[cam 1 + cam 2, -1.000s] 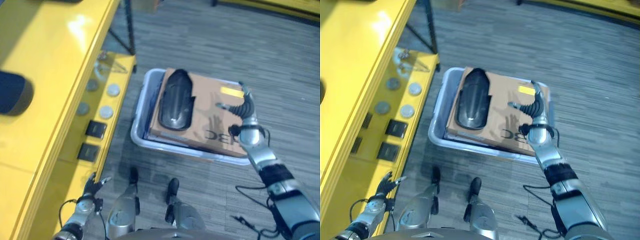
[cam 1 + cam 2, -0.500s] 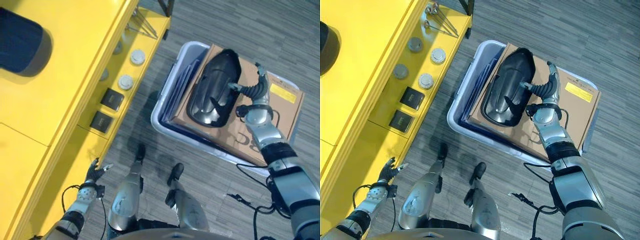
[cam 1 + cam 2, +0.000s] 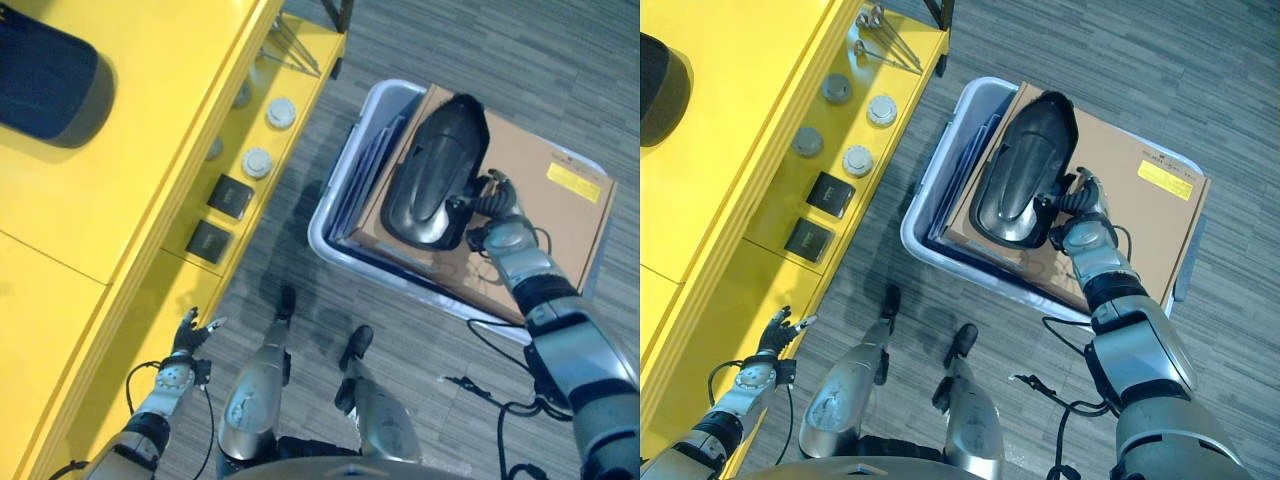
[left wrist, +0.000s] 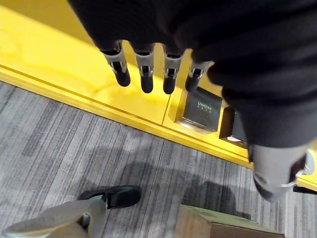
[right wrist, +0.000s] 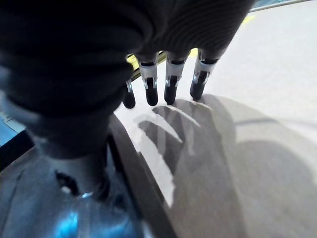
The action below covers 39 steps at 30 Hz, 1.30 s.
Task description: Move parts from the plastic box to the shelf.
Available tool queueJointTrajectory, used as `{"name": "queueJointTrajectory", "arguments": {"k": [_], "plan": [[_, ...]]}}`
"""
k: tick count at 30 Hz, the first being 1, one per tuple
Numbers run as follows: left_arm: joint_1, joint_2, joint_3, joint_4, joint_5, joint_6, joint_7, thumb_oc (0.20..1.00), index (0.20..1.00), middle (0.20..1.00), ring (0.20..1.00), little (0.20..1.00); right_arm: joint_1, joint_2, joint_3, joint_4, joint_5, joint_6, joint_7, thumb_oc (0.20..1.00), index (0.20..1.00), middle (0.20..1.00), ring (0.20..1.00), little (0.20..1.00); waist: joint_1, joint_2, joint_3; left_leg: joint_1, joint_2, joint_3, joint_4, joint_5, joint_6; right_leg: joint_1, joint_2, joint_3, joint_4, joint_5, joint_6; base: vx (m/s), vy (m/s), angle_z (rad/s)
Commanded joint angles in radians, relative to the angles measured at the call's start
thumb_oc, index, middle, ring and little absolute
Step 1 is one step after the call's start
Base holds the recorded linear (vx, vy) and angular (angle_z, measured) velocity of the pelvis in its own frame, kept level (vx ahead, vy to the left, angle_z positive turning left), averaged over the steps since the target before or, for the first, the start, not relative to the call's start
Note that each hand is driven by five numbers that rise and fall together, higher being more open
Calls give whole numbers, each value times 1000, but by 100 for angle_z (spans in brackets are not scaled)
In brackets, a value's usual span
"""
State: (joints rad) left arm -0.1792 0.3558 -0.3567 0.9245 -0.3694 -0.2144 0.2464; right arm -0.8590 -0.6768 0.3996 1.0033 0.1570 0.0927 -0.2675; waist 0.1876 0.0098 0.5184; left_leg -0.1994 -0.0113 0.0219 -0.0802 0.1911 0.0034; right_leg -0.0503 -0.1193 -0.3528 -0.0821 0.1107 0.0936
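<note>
right now the black part [image 3: 1022,172] lies on the cardboard sheet [image 3: 1130,205] that tops the plastic box [image 3: 940,170], on the floor beside the yellow shelf [image 3: 750,110]. r hand [image 3: 1077,222] sits at the part's near edge, fingers straight over the cardboard, thumb by the rim, nothing gripped, prob lining up to grab. l hand [image 3: 186,345] hangs relaxed w/ fingers straight near the shelf's lower tier, idle.
</note>
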Motion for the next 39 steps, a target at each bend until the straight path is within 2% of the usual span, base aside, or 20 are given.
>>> {"name": "queueJointTrajectory", "arguments": {"k": [1,4,5,9,13,14,17,19,20,21,22,24,25,27,30,32,33,34,38,39], "plan": [[-9,-19,-51,27,6,1,-10,1000,1000,1000,1000,1000,31,16,93,94,1,63,146,200,200,200,200,200,23,25,-32,25,-2,-3,70,-199,2,-47,-51,15,104,-117,14,12,0,15],[-6,-18,-50,28,10,-1,-16,1000,1000,1000,1000,1000,43,26,85,137,53,84,151,200,200,200,200,200,28,28,-41,35,-1,-3,67,-199,2,-37,-54,8,98,-114,14,8,-9,10],[0,-18,-50,27,9,-1,-24,1000,1000,1000,1000,1000,65,38,47,162,252,106,193,200,200,200,200,200,30,29,-51,46,1,-5,64,-199,0,-27,-55,3,94,-113,14,12,-10,3],[12,-12,-33,14,16,21,-37,1000,1000,1000,1000,1000,131,78,-62,166,347,150,198,200,200,200,200,200,24,23,-80,77,7,3,47,-203,-6,-5,-53,1,80,-111,16,16,-10,5],[32,-29,-18,23,36,22,-48,1000,1000,1000,1000,1000,267,146,-146,183,444,153,188,200,200,200,200,200,11,6,-139,135,17,20,19,-202,-14,41,-50,-5,50,-100,22,33,-51,2],[38,-38,-15,30,43,14,-47,1000,1000,1000,1000,1000,310,168,-165,190,455,142,183,200,200,200,200,200,5,0,-163,153,22,30,14,-203,-17,57,-50,-4,40,-95,23,58,-48,-1],[43,-48,-13,12,44,-79,-31,1000,1000,1000,1000,1000,389,210,-198,204,434,105,164,200,200,200,200,200,-8,-13,-215,197,35,46,5,-209,-21,96,-49,-4,22,-89,23,71,-49,-8],[48,-48,-14,-9,48,-104,-17,1000,1000,1000,1000,1000,421,218,-208,203,414,75,159,200,200,200,200,200,-13,-17,-237,213,39,53,0,-210,-23,112,-47,-5,14,-87,24,56,-30,-17],[54,-48,-14,-43,23,-135,-7,1000,1000,1000,1000,1000,456,224,-216,195,369,28,140,200,200,200,200,200,-18,-22,-261,229,44,59,-7,-209,-27,128,-45,-4,7,-83,26,46,-34,-11],[55,-46,-12,-59,19,-143,-3,1000,1000,1000,1000,1000,467,224,-216,190,351,9,137,200,200,200,200,200,-20,-24,-269,231,45,62,-7,-210,-29,132,-45,-4,5,-81,28,59,-91,-9],[62,-30,-11,-145,8,-152,-8,1000,1000,1000,1000,1000,510,214,-222,161,306,-59,116,200,200,200,200,200,-24,-34,-302,238,53,69,-7,-207,-37,148,-41,-5,-2,-75,32,35,-91,-6],[61,-8,-16,-230,-10,-156,-27,1000,1000,1000,1000,1000,536,192,-225,123,235,-131,74,200,200,200,200,200,-28,-46,-328,238,59,73,-7,-204,-42,156,-38,-9,-5,-73,33,17,-128,-8],[55,13,-19,-295,-28,-127,-40,1000,1000,1000,1000,1000,547,168,-229,96,208,-146,61,200,200,200,200,200,-31,-54,-338,243,62,76,-7,-205,-43,164,-35,-8,-5,-76,32,1,-127,-10],[48,31,-20,-357,-44,-127,-70,1000,1000,1000,1000,1000,554,137,-229,63,125,-198,23,200,200,200,200,200,-35,-62,-346,253,65,79,-7,-211,-44,174,-30,-6,-5,-80,31,-16,-95,-12],[15,61,-22,-511,-61,-63,-97,1000,1000,1000,1000,1000,543,40,-214,-81,10,-198,-55,200,200,200,200,200,-57,-78,-360,270,69,93,-7,-217,-41,187,-23,10,-5,-85,27,-27,-61,-8],[-2,67,-25,-589,-77,-12,-112,1000,1000,1000,1000,1000,538,-5,-205,-196,-64,-169,-117,200,200,200,200,200,-75,-80,-365,280,72,104,-7,-220,-40,193,-19,23,-5,-88,25,-32,-24,-6],[-4,68,-25,-595,-79,-7,-116,1000,1000,1000,1000,1000,537,-9,-205,-205,-81,-172,-127,200,200,200,200,200,-78,-80,-367,280,72,105,-7,-220,-40,192,-19,24,-5,-88,25,-43,-21,-15],[-23,69,-34,-646,-104,43,-140,1000,1000,1000,1000,1000,527,-47,-204,-294,-182,-165,-185,200,200,200,200,200,-93,-78,-370,292,76,116,-7,-225,-41,199,-15,37,-5,-92,25,-38,-8,-21],[-63,65,-57,-712,-162,145,-164,1000,1000,1000,1000,1000,503,-111,-213,-489,-338,-124,-237,200,200,200,200,200,-129,-74,-384,298,77,131,-7,-225,-38,198,-10,60,-5,-96,26,-19,14,-18],[-93,53,-75,-735,-225,202,-180,1000,1000,1000,1000,1000,480,-136,-209,-582,-412,-107,-262,200,200,200,200,200,-147,-69,-391,303,77,137,-7,-228,-37,198,-7,73,-5,-101,27,-18,33,-18]]}}
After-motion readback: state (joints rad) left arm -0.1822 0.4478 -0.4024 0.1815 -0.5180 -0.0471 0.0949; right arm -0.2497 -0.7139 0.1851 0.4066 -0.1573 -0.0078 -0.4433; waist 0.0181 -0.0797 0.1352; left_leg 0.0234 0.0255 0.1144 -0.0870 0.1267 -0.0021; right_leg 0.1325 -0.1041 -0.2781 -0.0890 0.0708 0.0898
